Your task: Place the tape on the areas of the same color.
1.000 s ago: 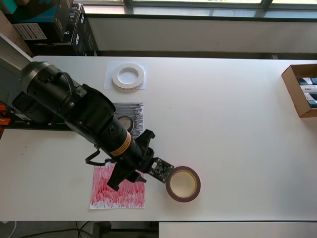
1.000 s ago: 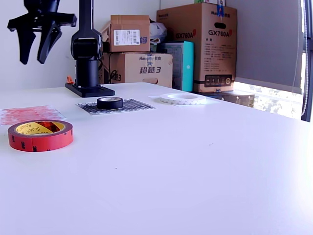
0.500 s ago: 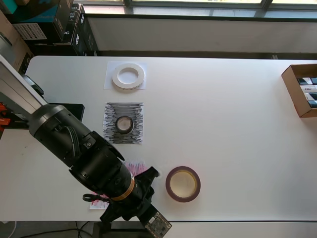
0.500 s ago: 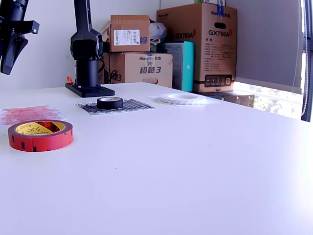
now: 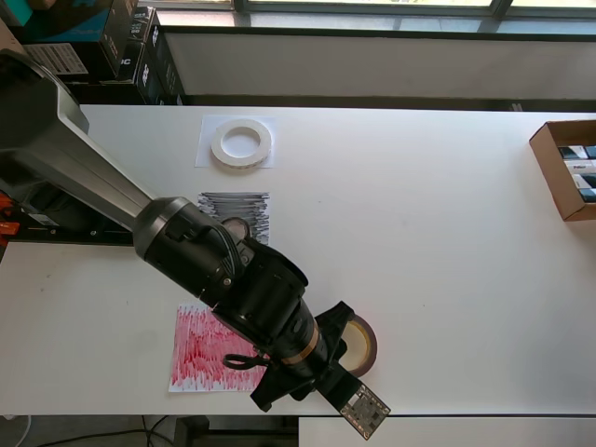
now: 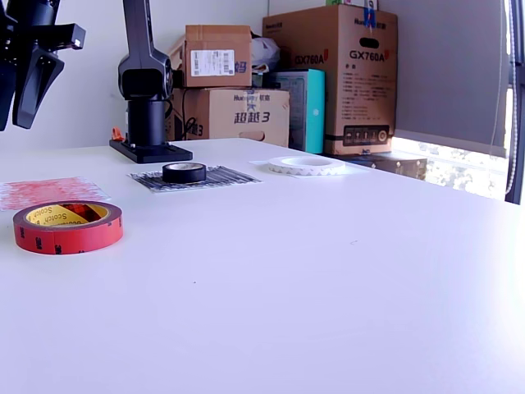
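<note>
Nearest in the exterior view, the red tape roll (image 6: 67,226) lies flat on the counter (image 6: 328,271), just off the red sheet (image 6: 49,191) behind it. The pincer (image 6: 25,82) hangs high above, jaws spread and empty. It should drop straight over the roll, one finger inside the core, one outside, then close on the wall. Farther back, the black roll (image 6: 184,171) sits on the black sheet (image 6: 221,176) and the white ring (image 6: 308,165) on its white sheet (image 5: 207,149).

In the exterior view, the red tape roll with yellowish core (image 6: 67,226) reads "Scotch" inside. The tall brown cardboard box (image 6: 330,78) shows "GX760A" twice; the lower brown cardboard box (image 6: 231,116) shows "3".
</note>
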`<state>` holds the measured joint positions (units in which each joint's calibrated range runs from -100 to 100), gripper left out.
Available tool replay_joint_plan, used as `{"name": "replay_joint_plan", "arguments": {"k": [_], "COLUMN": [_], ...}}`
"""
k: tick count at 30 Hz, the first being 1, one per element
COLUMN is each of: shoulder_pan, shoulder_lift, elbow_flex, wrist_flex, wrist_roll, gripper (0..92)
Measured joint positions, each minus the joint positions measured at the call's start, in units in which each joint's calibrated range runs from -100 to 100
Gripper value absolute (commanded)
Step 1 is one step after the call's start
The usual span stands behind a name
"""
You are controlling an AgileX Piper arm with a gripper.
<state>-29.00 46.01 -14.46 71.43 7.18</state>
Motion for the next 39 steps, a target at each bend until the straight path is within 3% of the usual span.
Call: {"name": "replay_joint_plan", "arguments": {"k": [31, 39], "shoulder_pan": [4.1, 2.5], "shoulder_lift": [7.7, 10.8], "elbow_flex": [-2.3, -2.3], "wrist_flex": [-1.5, -1.5], "wrist_roll": [8.9, 9.9], "gripper": [46.5, 46.5]}}
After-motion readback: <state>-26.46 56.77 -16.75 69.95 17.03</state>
